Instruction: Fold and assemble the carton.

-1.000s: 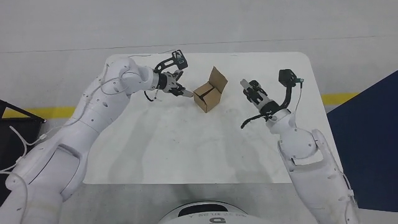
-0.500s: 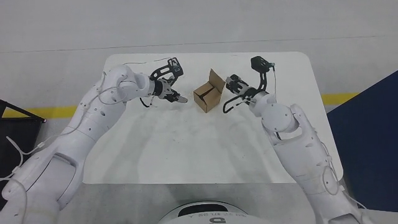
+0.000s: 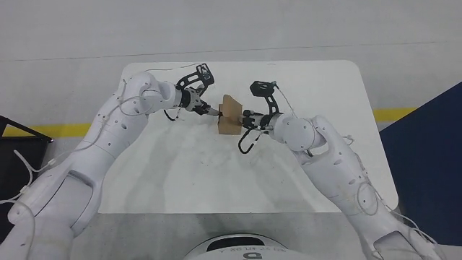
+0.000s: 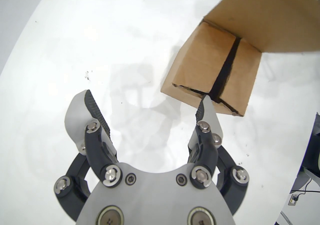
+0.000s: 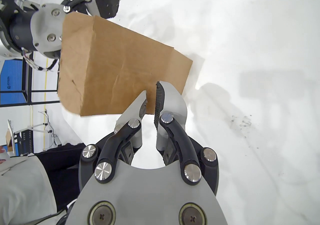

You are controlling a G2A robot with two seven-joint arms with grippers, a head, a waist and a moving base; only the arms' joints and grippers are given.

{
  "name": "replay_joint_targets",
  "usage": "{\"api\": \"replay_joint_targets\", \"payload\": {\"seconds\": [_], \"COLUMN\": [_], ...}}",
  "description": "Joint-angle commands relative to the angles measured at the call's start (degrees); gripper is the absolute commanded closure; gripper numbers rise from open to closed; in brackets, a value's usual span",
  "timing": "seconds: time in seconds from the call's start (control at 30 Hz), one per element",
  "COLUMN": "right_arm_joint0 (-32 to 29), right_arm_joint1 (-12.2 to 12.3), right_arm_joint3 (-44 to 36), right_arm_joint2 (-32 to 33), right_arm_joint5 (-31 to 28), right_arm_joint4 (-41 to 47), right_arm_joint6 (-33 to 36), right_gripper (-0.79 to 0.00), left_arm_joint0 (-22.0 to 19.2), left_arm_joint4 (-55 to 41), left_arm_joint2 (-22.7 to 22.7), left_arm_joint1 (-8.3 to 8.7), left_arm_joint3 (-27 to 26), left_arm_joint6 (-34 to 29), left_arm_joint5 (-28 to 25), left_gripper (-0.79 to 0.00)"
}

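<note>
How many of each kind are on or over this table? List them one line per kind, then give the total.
Carton: 1
End effector: 2 (left end effector, right end effector)
Total: 3

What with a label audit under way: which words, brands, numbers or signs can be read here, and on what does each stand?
No text here can be quoted.
carton: plain brown card, with no print on the faces shown.
blue panel in the room behind: a short white mark, too small to read.
small label low in the room behind: too small to read.
</note>
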Motion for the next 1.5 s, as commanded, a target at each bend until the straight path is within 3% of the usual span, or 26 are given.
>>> {"api": "replay_joint_targets", "payload": {"seconds": [0.0, 0.13, 0.27, 0.4, 0.6, 0.93, 1.2, 1.47], "right_arm_joint0": [0.2, -0.3, -1.0, -1.0, 1.1, 2.1, 2.8, 3.5], "right_arm_joint1": [-0.1, -0.2, -0.3, -0.6, -1.3, -1.8, -2.1, -2.4], "right_arm_joint3": [-0.1, -1.1, -2.0, -1.1, 2.5, 3.5, 3.9, 4.9], "right_arm_joint2": [-0.7, -0.6, -0.6, -0.9, -1.7, -3.0, -3.3, -4.2], "right_arm_joint5": [-0.1, 0.7, 5.2, 6.8, 7.9, 9.6, 10.5, 11.4], "right_arm_joint4": [0.3, 0.3, -2.6, -1.0, 1.3, 1.2, 1.3, 0.9], "right_arm_joint6": [0.2, -1.2, -4.6, -5.1, -4.7, -4.9, -5.0, -4.8], "right_gripper": [-0.185, -0.256, -0.336, -0.354, -0.351, -0.323, -0.329, -0.302], "left_arm_joint0": [0.0, 0.1, 0.4, 0.6, 1.0, 2.1, 5.1, 6.4], "left_arm_joint4": [0.0, 0.6, 1.0, 1.3, 1.3, 1.2, 1.4, 0.5], "left_arm_joint2": [-0.2, -0.3, -0.4, -0.5, -1.1, -6.0, -10.5, -10.3], "left_arm_joint1": [-0.09, -0.20, -0.32, -0.42, -0.37, 1.65, 3.86, 4.03], "left_arm_joint3": [0.9, 1.6, 1.9, 2.0, 2.3, 5.3, 0.7, -5.1], "left_arm_joint6": [0.7, 1.8, 2.4, 2.6, 2.9, 5.0, 5.6, 2.2], "left_arm_joint5": [0.0, -0.2, -0.1, 0.0, 0.0, -0.4, -0.5, -0.6], "left_gripper": [-0.785, -0.785, -0.785, -0.785, -0.785, -0.785, -0.785, -0.785]}}
